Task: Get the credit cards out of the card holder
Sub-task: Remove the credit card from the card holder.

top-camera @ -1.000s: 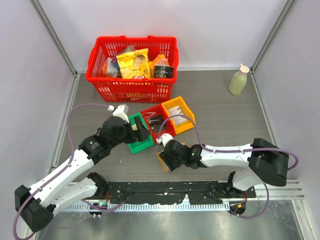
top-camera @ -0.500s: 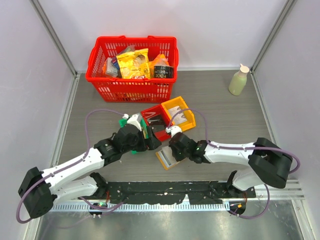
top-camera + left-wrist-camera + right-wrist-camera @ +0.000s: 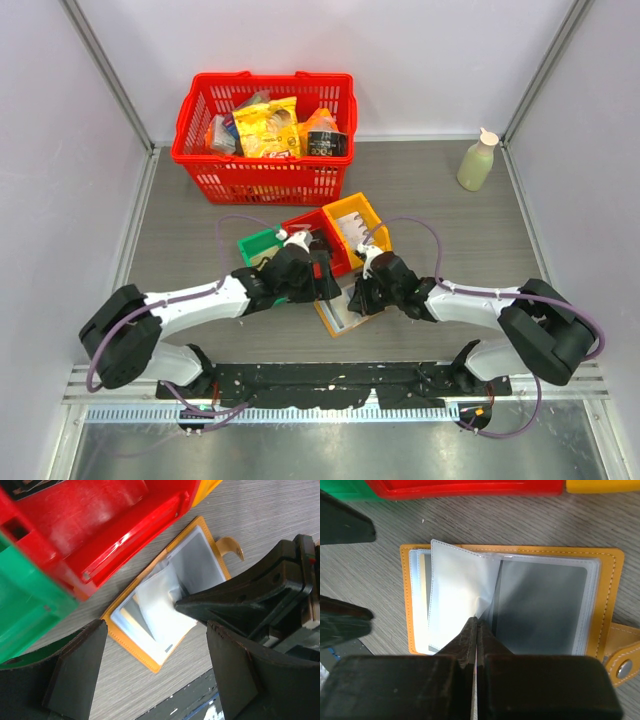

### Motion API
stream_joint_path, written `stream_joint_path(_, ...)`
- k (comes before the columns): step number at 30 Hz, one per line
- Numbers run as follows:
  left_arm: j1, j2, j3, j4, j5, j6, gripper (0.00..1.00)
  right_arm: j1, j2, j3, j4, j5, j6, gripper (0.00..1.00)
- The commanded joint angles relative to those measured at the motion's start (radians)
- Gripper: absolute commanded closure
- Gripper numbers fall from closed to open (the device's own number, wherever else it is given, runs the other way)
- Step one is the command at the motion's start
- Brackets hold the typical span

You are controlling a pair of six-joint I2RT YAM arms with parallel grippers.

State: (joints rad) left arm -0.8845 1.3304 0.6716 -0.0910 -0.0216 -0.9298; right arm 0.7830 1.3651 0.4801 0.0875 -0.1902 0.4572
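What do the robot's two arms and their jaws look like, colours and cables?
The left arm and right arm match: white link shells, black joint housings and black bases. A thin purple cable loops along each one. The jaws are matte black and taper to wedge tips.

My left pincer: arm stretched inward, jaws spread wide. My right pincer: jaws pressed together, nipping a sleeve of the card holder.
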Motion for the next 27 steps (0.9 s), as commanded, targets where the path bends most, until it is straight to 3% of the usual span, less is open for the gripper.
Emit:
stream_joint_path(1, -0.014, 0.076, 0.083, 0.085, -0.001, 0.017, 0.16, -0.014, 0.014, -0.038, 0.0, -0.064, 0.008, 0.99)
stream_joint_path(11, -0.028, 0.211, 0.129, 0.135, -0.005, 0.011, 0.18, -0.031, 0.014, -0.054, 0.02, -0.084, 0.006, 0.99)
stream_joint_path(15, -0.031, 0.225, 0.131, 0.155, 0.005, -0.001, 0.26, -0.036, 0.005, -0.06, 0.021, -0.089, 0.006, 0.99)
stream_joint_path(18, -0.037, 0.227, 0.132, 0.166, 0.011, -0.012, 0.38, -0.037, -0.003, -0.063, 0.023, -0.089, 0.005, 0.99)
stream_joint_path(24, -0.047, 0.253, 0.117, 0.2, 0.063, -0.053, 0.48, -0.039, -0.023, -0.069, 0.032, -0.086, 0.009, 0.99)
stream_joint_path(27, -0.053, 0.271, 0.114, 0.2, 0.068, -0.076, 0.59, -0.039, -0.053, -0.075, 0.04, -0.074, 0.017, 0.93)
